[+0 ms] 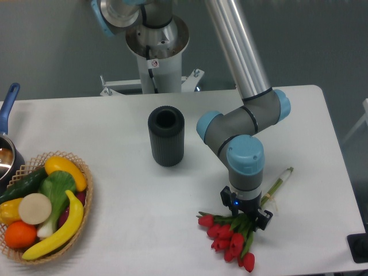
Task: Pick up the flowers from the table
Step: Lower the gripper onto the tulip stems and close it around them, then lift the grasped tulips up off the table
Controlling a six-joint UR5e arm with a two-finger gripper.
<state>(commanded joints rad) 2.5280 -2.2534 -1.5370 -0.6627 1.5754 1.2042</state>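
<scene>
The flowers (pixel 229 237), a bunch of red tulips with green leaves and long green stems, lie on the white table (pixel 126 201) at the front right, buds toward the front edge and stem ends (pixel 282 178) pointing up right. My gripper (pixel 246 221) points straight down over the bunch where the stems meet the buds. Its fingers are at the stems, largely hidden by the wrist and leaves. I cannot tell if they are closed on the stems.
A black ribbed cylinder vase (pixel 166 136) stands upright at the table's middle. A wicker basket (pixel 43 207) of vegetables and fruit sits at the front left. A pot with a blue handle (pixel 8 132) is at the left edge. The robot base (pixel 156 52) stands behind the table.
</scene>
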